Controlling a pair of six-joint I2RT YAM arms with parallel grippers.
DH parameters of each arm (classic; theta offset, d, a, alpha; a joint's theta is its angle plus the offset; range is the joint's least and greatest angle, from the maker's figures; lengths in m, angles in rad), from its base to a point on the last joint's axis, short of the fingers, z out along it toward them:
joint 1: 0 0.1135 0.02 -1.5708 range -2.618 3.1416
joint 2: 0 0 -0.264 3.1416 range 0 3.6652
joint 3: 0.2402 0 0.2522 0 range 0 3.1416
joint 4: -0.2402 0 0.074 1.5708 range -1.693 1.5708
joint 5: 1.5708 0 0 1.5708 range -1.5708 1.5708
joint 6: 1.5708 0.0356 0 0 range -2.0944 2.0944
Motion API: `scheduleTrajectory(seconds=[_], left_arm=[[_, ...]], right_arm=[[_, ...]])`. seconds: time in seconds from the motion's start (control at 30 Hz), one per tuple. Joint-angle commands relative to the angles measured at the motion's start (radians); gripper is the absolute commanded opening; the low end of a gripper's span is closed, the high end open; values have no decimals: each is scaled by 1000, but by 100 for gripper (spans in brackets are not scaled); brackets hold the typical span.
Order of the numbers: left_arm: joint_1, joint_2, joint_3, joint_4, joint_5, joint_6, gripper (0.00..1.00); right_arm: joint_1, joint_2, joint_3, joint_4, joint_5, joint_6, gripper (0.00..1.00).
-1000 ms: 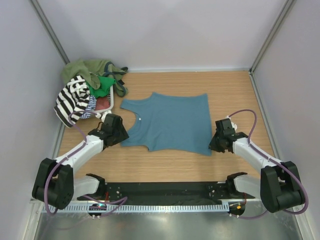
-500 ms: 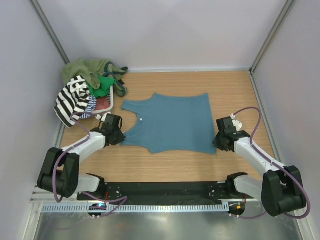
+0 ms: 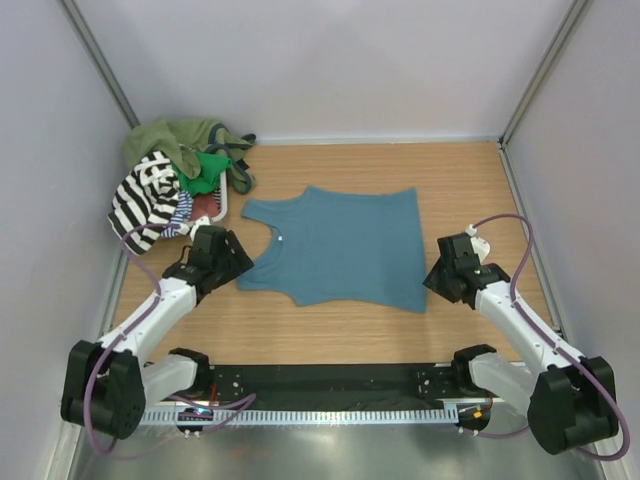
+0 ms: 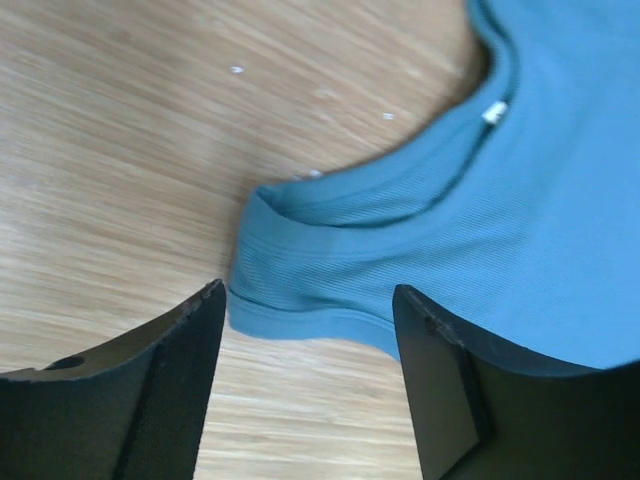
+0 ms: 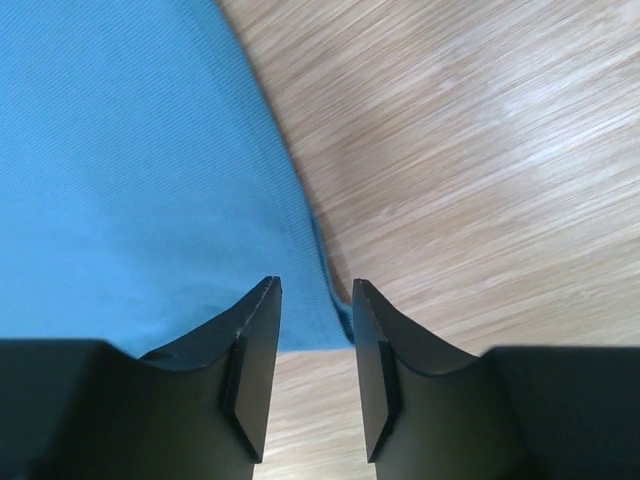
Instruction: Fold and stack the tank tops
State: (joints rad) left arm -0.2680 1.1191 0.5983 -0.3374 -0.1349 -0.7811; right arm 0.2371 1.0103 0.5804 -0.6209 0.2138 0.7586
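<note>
Teal top (image 3: 340, 245), flat in the middle of the counter (image 3: 470, 180), straps toward the left edge, hem toward the right. Heap (image 3: 170, 175) of other tops in the far-left corner, close by the left arm. Left fingers (image 3: 232, 262) just beside the near strap (image 3: 258, 278), right fingers (image 3: 438, 280) just beside the near hem corner (image 3: 418, 303).

Left wrist: parted wide, released, gripping nothing; strap (image 4: 300, 300) end between the tips, flat on bare wood. Could close on one layer only, or shove the strap ahead and bunch it, if brought down too shallow.

Right wrist: parted narrowly, nothing held; hem corner (image 5: 315, 310) under the gap. Little cloth there; may slip off the edge on closing and leave that side behind. Uneven lift then likely: skewed fold, crooked hem, poor base for stacking. Risk too of dragging the whole top sideways by pulling on one side first.
</note>
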Motion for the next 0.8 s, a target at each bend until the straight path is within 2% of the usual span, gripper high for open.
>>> scheduleTrajectory(seconds=[0.0, 0.1, 0.27, 0.47, 0.77], left_arm=[[-29, -85, -21, -6, 67, -24, 66], [-106, -153, -40, -9, 61, -70, 61], [-232, -180, -55, -25, 34, -121, 60], [-316, -153, -78, 1, 8, -155, 58], [-405, -111, -80, 18, 4, -167, 52]], right_arm=[[33, -55, 45, -52, -22, 34, 40], [82, -61, 50, -89, -25, 74, 36], [194, -3, 75, -171, 51, 123, 40], [203, 5, 7, -123, 70, 140, 44], [203, 85, -42, -37, 96, 151, 42]])
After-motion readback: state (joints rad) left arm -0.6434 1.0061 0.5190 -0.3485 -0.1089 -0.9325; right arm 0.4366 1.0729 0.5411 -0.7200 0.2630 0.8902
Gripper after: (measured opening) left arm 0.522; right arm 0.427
